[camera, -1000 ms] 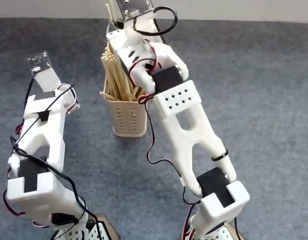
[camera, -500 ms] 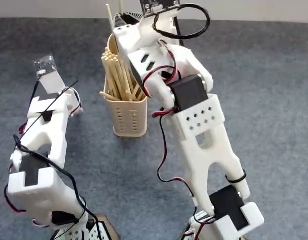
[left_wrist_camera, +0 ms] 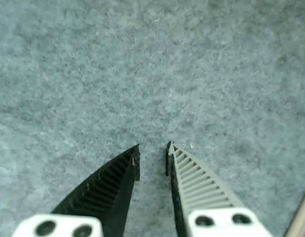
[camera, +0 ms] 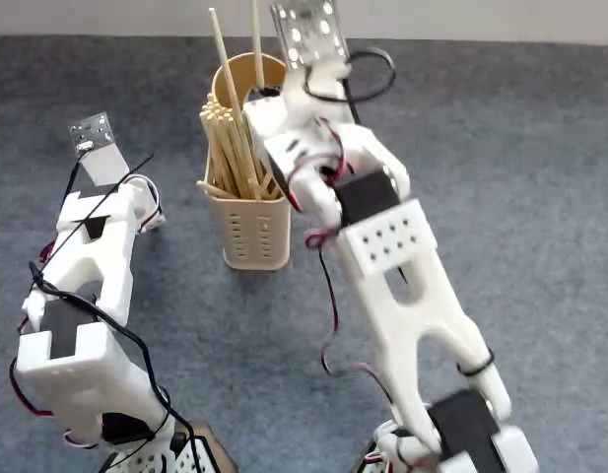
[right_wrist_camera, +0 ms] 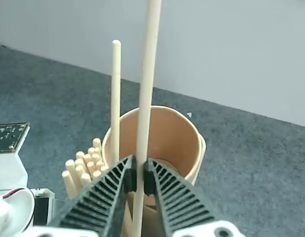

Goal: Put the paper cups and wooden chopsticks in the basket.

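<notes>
Pale wooden chopstick (right_wrist_camera: 145,98) stands upright, pinched by the right gripper (right_wrist_camera: 137,170) over the tan paper cup (right_wrist_camera: 167,138) by the beige perforated basket (camera: 256,236). The left gripper (left_wrist_camera: 152,155), slightly parted, hovers above grey carpet (left_wrist_camera: 142,59).

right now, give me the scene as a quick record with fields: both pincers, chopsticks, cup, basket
right pincer: shut on one upright chopstick, above the paper cup
second chopstick: upright beside the held one; cannot tell if it is gripped too
paper cup: upright at the basket's far side; cannot tell whether in it or behind it
basket: upright on the grey carpet, holding a bundle of chopsticks
left pincer: slightly open, nothing in it, over the carpet
</notes>
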Controlling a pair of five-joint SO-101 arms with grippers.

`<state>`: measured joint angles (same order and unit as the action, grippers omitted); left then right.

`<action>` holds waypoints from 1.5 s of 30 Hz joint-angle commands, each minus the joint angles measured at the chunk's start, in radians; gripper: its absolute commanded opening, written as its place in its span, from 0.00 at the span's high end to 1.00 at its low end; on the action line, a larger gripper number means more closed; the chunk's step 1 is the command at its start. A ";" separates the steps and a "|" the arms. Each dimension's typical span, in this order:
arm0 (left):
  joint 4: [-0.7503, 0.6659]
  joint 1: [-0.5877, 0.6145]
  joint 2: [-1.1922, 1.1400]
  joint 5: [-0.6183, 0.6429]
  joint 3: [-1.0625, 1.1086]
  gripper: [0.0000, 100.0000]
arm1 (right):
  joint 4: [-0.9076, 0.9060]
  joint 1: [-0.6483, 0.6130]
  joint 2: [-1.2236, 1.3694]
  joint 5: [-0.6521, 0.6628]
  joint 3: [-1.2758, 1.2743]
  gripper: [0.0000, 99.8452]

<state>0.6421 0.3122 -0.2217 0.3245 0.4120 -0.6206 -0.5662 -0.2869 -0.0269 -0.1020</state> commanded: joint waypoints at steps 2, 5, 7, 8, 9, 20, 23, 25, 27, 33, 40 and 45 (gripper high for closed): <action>-0.009 -0.015 0.008 -0.006 -0.033 0.87 | 0.325 0.015 -0.226 0.000 -0.409 1.00; -0.009 -0.015 0.008 -0.006 -0.033 0.87 | 0.418 0.013 -0.303 0.000 -0.584 0.99; -0.009 -0.015 0.008 -0.006 -0.033 0.87 | 0.395 -0.004 -0.338 0.000 -0.618 0.96; -0.009 -0.015 0.012 -0.006 -0.035 0.87 | 0.374 -0.012 -0.358 0.000 -0.628 0.93; -0.009 -0.015 0.016 -0.006 -0.035 0.87 | 0.348 -0.021 -0.381 0.002 -0.633 0.89; 0.476 0.038 0.008 -0.141 -0.719 0.87 | 0.012 -0.142 -0.731 0.173 -0.630 0.73; 0.643 0.001 0.005 -0.201 -1.026 0.87 | -0.061 -0.127 -0.860 0.173 -0.611 0.73; 0.713 -0.033 -0.016 -0.224 -1.207 0.87 | -0.113 -0.122 -0.918 0.173 -0.578 0.73; 0.763 -0.071 -0.062 -0.229 -1.365 0.87 | -0.202 -0.120 -0.952 0.175 -0.529 0.73; 0.778 -0.206 -0.269 -0.226 -1.636 0.87 | -0.381 0.054 -0.980 0.175 -0.628 0.73; 0.844 -0.380 -0.334 -0.222 -1.810 0.87 | -0.211 0.179 -1.026 0.175 -1.038 0.73; 0.910 -0.424 -0.275 -0.226 -1.911 0.87 | -0.027 0.176 -1.030 0.170 -1.265 0.73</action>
<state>1.5305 -0.0898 -0.5654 0.1036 -1.4400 -0.7357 -0.4035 -1.3057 0.1389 -1.2835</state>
